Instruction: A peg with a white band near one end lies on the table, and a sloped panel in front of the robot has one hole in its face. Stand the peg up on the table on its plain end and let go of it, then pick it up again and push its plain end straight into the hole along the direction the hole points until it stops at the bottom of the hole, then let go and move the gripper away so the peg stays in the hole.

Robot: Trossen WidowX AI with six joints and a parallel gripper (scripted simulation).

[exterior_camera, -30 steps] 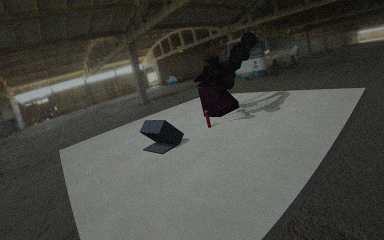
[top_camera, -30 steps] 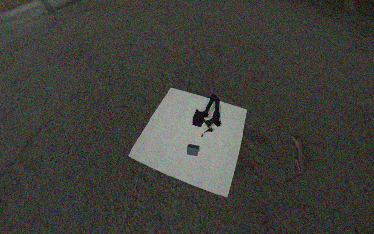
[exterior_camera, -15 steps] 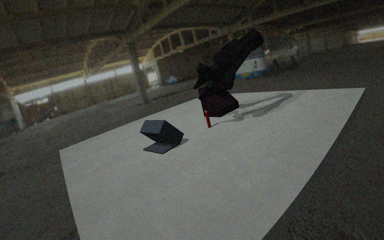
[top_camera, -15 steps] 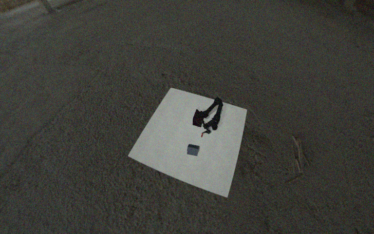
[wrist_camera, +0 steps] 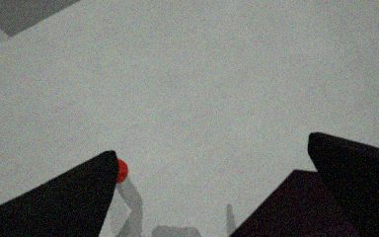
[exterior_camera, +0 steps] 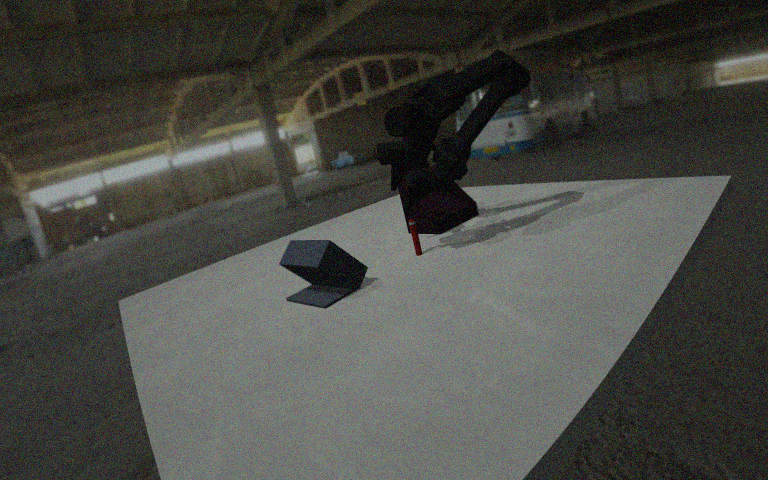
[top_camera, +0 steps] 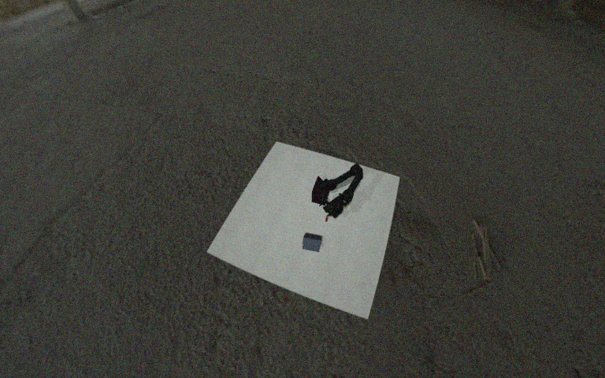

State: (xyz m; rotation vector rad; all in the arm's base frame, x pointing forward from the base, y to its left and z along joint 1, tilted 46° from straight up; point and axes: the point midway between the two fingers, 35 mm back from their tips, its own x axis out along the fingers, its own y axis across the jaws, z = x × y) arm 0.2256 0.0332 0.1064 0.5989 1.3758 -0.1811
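The red peg (top_camera: pixel 326 218) (exterior_camera: pixel 416 240) (wrist_camera: pixel 122 171) stands upright on the table, its white band near the top in the exterior view. The wrist view looks down on its round red top, partly hidden by the left finger. My gripper (wrist_camera: pixel 211 151) is open and empty, pointing down above the table. The peg top shows just at the inner edge of the left fingertip, far from the middle of the gap; whether they touch I cannot tell. The dark sloped panel (top_camera: pixel 311 243) (exterior_camera: pixel 303 254) stands apart from the peg. Its hole shows in no current view.
The dark robot base (top_camera: pixel 319 192) (exterior_camera: pixel 441 209) (wrist_camera: pixel 291 207) stands close behind the peg. The white table top (top_camera: pixel 267 213) (exterior_camera: pixel 453 362) (wrist_camera: pixel 212 74) carries the arm's shadow. A grey patch (wrist_camera: pixel 25 12) fills the wrist view's upper left corner; I cannot tell what it is.
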